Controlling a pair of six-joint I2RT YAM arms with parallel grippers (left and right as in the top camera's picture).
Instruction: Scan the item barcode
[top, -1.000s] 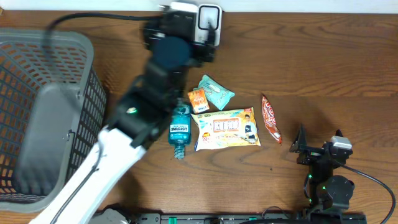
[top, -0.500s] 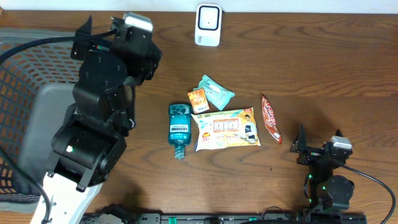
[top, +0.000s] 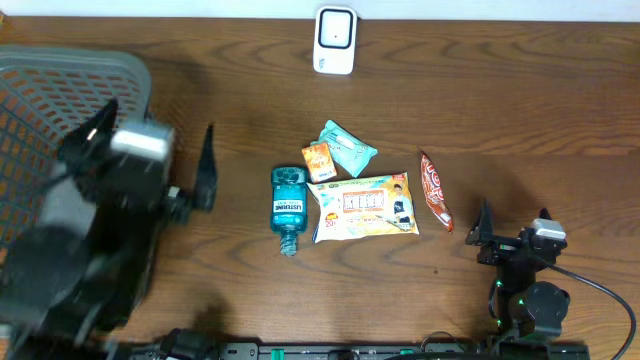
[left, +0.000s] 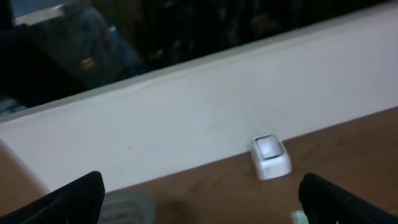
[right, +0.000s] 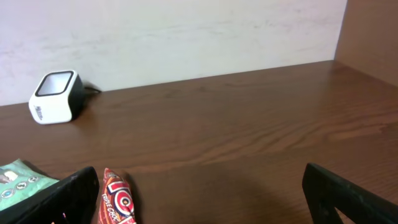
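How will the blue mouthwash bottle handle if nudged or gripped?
The blue plastic mouthwash bottle lies on its side, so a nudge may roll it. Looks liquid-filled: probably heavy for its size. Glossy plastic: likely stiff but slippery.

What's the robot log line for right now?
left claw: open, empty | right claw: open, empty | scanner: nothing at it | mouthwash bottle: lying on table

"LISTERINE" in white on the label of the teal mouthwash bottle (top: 287, 205); print elsewhere too small to read
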